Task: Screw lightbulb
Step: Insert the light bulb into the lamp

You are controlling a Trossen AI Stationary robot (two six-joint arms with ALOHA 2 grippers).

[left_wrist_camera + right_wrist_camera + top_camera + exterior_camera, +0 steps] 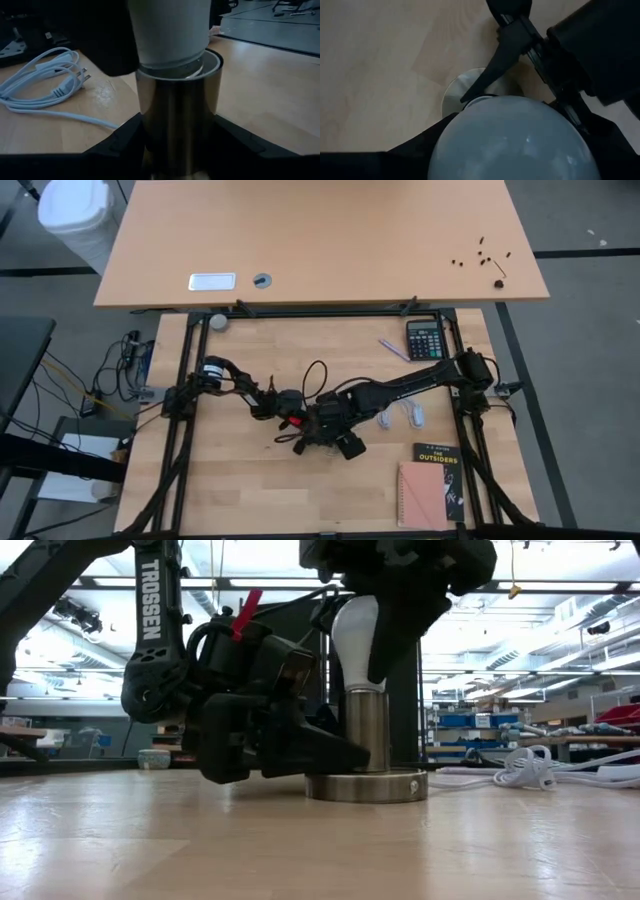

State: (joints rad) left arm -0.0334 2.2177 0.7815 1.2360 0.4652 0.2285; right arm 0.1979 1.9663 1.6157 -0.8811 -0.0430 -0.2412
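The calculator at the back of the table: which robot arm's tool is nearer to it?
The right tool, though neither is close. It is over the lightbulb mid-table; the left tool sits just beyond, farther from the calculator.

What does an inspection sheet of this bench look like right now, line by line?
Surface: pale wooden table, bare in front.
Job's things: white pear-shaped lightbulb upright in brushed-metal socket.
Clutter: black calculator, pink notebook, black paperback.
Grippers: left gripper clamps the socket; right gripper holds the lightbulb from above.
Cables: white cord coiled beside socket.
Surroundings: second desk, workshop shelving.
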